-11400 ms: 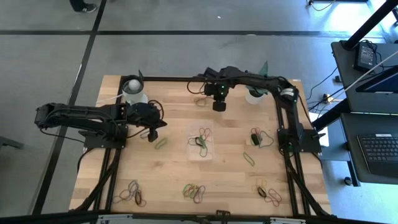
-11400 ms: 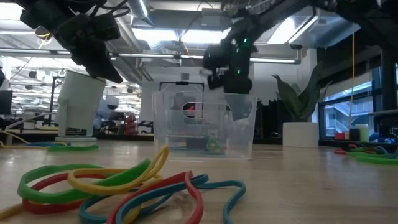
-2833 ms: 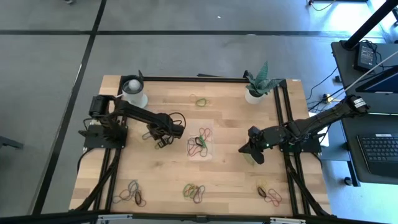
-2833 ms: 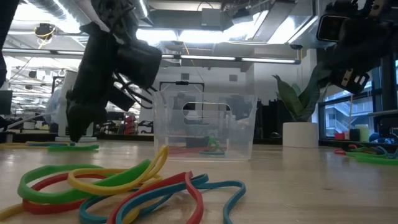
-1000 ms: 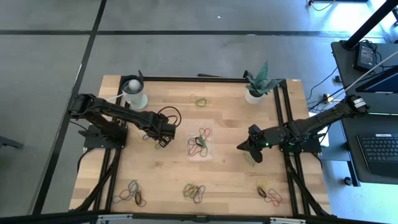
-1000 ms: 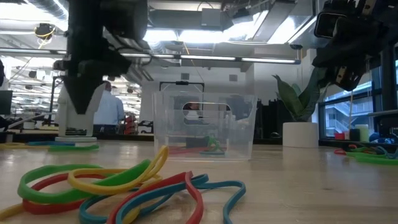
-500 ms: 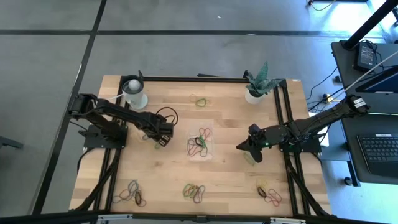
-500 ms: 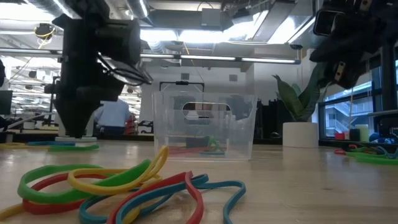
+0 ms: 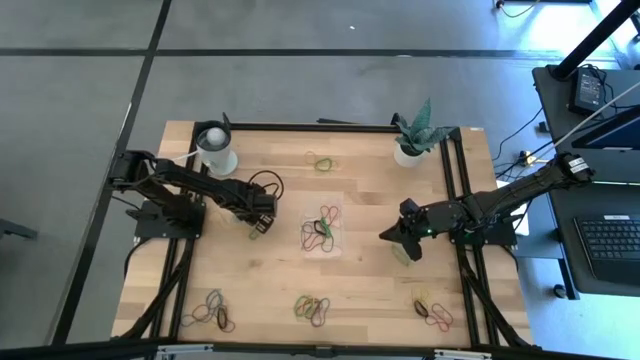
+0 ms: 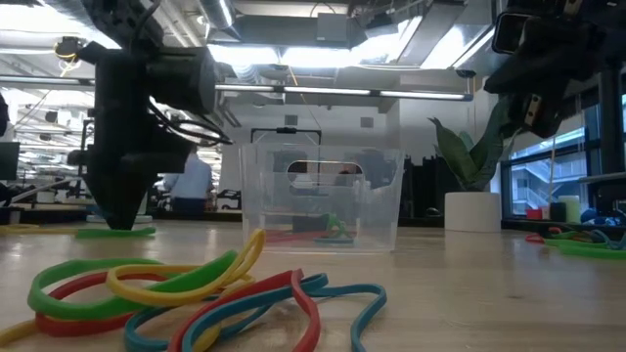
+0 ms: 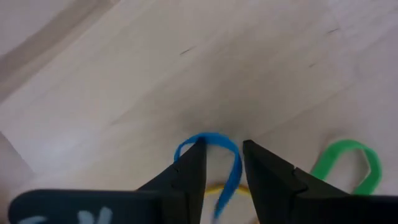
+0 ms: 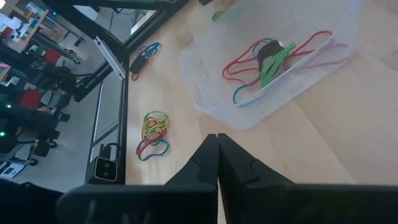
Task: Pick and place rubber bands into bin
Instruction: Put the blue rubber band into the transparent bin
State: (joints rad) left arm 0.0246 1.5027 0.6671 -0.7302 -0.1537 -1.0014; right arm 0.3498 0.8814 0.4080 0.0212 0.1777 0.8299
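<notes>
Left gripper [image 11: 222, 163] is down at the wooden table [image 9: 270, 290], left of the clear bin [image 9: 322, 230]; its jaws stand apart, one finger tip set inside a blue rubber band [image 11: 217, 152] that loops around it, nothing clamped. A green rubber band [image 11: 348, 165] lies just beside on the wood, and a yellow one shows beneath the fingers. The bin sits mid-table with red, green and dark bands [image 12: 273, 56] lying inside. Right gripper [image 12: 217, 149] hangs above the table to the right of the bin, fingers pressed together, empty. Loose clusters of bands lie along the near edge [image 9: 312, 308], with others at the table's other sides. White lamp [image 9: 216, 150] and potted plant [image 9: 410, 140] stand at the far corners.
</notes>
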